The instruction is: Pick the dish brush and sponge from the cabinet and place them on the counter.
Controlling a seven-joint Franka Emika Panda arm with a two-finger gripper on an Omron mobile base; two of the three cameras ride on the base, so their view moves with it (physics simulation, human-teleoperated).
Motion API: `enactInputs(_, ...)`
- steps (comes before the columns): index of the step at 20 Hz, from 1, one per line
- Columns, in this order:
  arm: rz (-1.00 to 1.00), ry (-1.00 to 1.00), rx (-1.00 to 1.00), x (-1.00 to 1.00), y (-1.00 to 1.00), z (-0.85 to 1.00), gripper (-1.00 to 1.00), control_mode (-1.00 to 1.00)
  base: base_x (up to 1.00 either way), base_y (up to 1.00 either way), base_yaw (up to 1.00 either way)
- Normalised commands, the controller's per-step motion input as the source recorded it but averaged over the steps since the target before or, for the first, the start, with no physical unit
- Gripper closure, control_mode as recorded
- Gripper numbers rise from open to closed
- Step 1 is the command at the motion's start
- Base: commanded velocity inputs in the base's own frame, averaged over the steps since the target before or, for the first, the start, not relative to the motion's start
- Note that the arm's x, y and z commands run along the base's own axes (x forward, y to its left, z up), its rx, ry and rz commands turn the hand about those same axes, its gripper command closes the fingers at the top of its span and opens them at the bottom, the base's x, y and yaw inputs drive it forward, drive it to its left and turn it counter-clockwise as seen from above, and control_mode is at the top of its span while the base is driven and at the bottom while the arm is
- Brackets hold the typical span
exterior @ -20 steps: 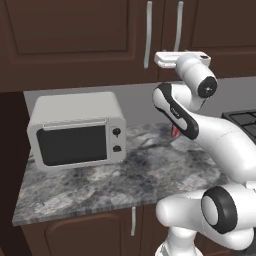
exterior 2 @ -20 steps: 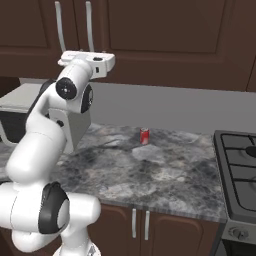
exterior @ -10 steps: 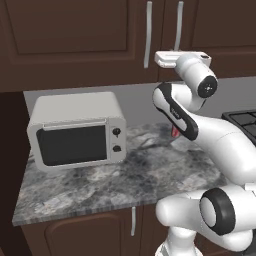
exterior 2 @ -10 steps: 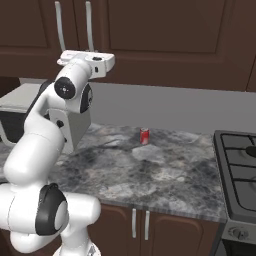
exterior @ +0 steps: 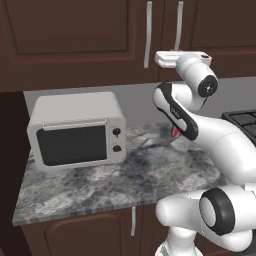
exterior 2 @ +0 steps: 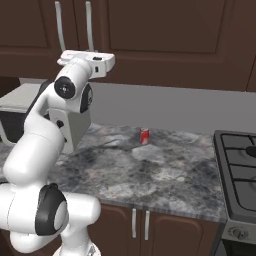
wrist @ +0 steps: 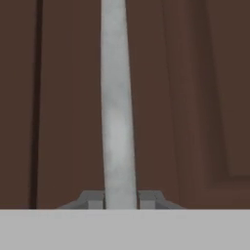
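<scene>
The dark brown wall cabinet (exterior: 90,35) has both doors closed, so the dish brush and the sponge are hidden. My gripper (exterior: 173,54) (exterior 2: 86,54) is raised to the lower end of the right door's long silver bar handle (exterior: 178,25) (exterior 2: 89,25). In the hand view that handle (wrist: 117,107) runs straight up between my two fingertips, and the gripper (wrist: 120,199) is shut on it. The grey mottled counter (exterior: 125,175) (exterior 2: 150,170) lies below.
A white microwave (exterior: 75,130) stands on the left of the counter, close to my arm. A small red can (exterior 2: 144,136) stands near the back wall. A black stove (exterior 2: 240,165) borders the counter on the right. The left door's handle (exterior: 148,32) hangs beside the gripped one.
The gripper has gone from open to shut around the cabinet handle. The arm has barely moved.
</scene>
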Motion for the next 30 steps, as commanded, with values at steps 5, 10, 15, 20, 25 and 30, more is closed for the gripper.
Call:
enactInputs(5,-0.02,0.03,0.02,-0.18,-0.31,0.28,1.00,-1.00,0.00,0.00,0.00)
enactInputs(10,-0.03,0.04,0.03,-0.30,-0.40,0.37,1.00,-1.00,0.00,0.00,0.00)
enactInputs(15,-0.04,0.04,0.01,-0.39,-0.42,0.44,1.00,-1.00,0.00,0.00,0.00)
enactInputs(20,-0.05,0.05,0.00,-0.49,-0.43,0.53,1.00,-1.00,0.00,0.00,0.00)
enactInputs(25,-0.05,0.06,0.00,-0.48,-0.51,0.43,1.00,-1.00,0.00,0.00,0.00)
enactInputs(30,-0.05,0.07,0.01,-0.49,-0.53,0.46,1.00,-1.00,0.00,0.00,0.00)
